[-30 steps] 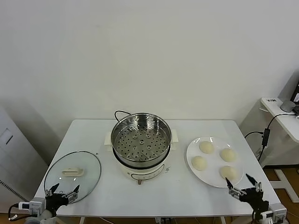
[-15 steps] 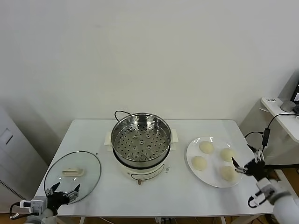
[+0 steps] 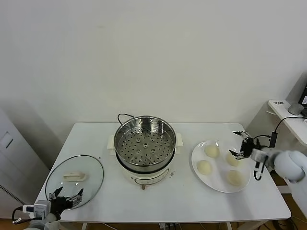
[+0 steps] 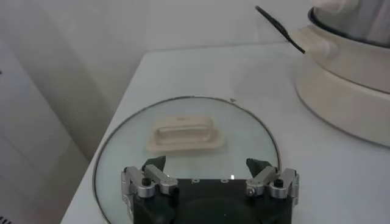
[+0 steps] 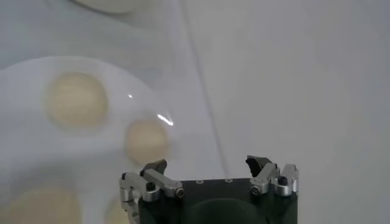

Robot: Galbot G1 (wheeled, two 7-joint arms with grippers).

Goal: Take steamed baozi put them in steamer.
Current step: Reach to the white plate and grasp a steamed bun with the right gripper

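The right gripper has its fingers spread wide with nothing between them. It hangs above the far right rim of the white plate, close to the bun at that edge, though the head view does not settle whether it is directly over that bun or just beside it. All four steamed baozi lie on the plate, on the table to the right of the cooker. The steamer stands at the middle of the table on its white base, its perforated floor bare, so no bun has been moved and all four transfers remain. The left gripper waits at the near left edge of the table, fingers likewise apart and empty, over the near rim of the glass lid lying flat there.
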